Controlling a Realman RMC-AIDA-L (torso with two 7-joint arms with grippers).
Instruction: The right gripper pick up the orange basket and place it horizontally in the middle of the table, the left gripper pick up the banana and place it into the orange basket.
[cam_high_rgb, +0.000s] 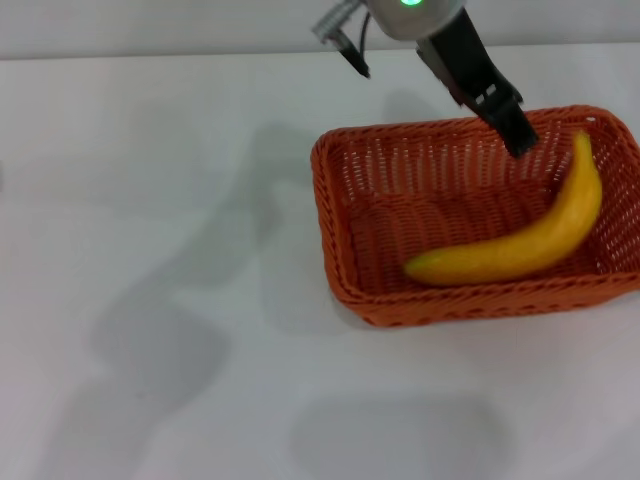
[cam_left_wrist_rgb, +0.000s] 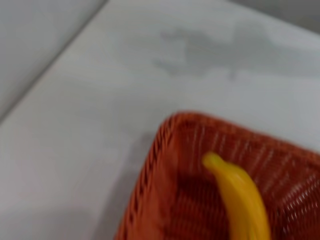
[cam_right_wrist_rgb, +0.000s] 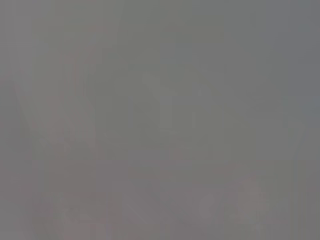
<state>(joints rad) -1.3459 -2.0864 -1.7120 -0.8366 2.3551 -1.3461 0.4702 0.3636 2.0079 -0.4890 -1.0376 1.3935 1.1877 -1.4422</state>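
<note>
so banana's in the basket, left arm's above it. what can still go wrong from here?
1. The left gripper hangs over the far rim of the orange basket, one black finger above the opening. A retreat that dips could catch the weave and drag the basket.
2. The banana leans on the right-hand wall with its tip near the rim, so a jolt might shift it.
3. The basket sits toward the table's right side, partly out of the head view.

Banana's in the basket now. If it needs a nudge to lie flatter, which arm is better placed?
Left. The left gripper hangs over the far rim of the orange basket, fingers apart, above the banana, and its wrist view shows the banana in the basket. The right gripper isn't in view.
</note>
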